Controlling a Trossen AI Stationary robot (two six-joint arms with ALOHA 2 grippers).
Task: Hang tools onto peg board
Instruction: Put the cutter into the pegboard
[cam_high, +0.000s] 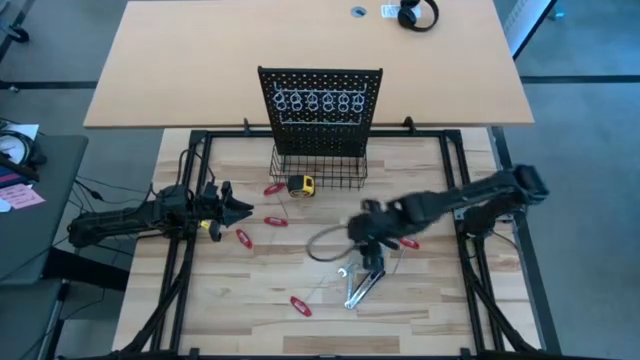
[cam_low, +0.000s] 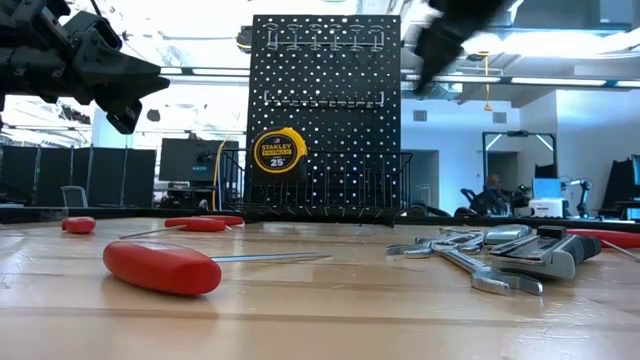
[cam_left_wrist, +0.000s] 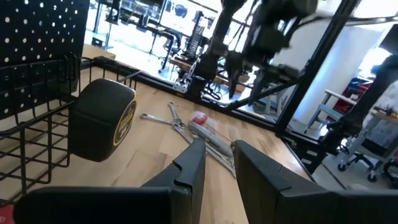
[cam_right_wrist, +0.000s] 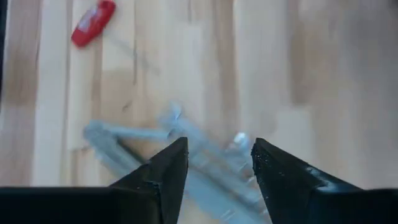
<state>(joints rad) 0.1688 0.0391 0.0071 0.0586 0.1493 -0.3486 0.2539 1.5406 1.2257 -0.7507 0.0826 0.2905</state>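
Pale wood planks make up the table (cam_high: 420, 320), and every ring hook looks bare, so the job seems at its first pick-up. Nearest the front edge lie the silver wrenches (cam_high: 358, 287), a red-handled tool (cam_high: 300, 305) beside them. Right gripper (cam_high: 373, 262) hangs just above that pile, fingers spread and empty; next it likely must drop and pinch one wrench. Left gripper (cam_high: 243, 208) waits toward the left edge, slightly parted. Farthest, at the back edge, stands the peg board (cam_high: 320, 95).

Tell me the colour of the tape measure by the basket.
Yellow and black tape measure, clearest in the low view.
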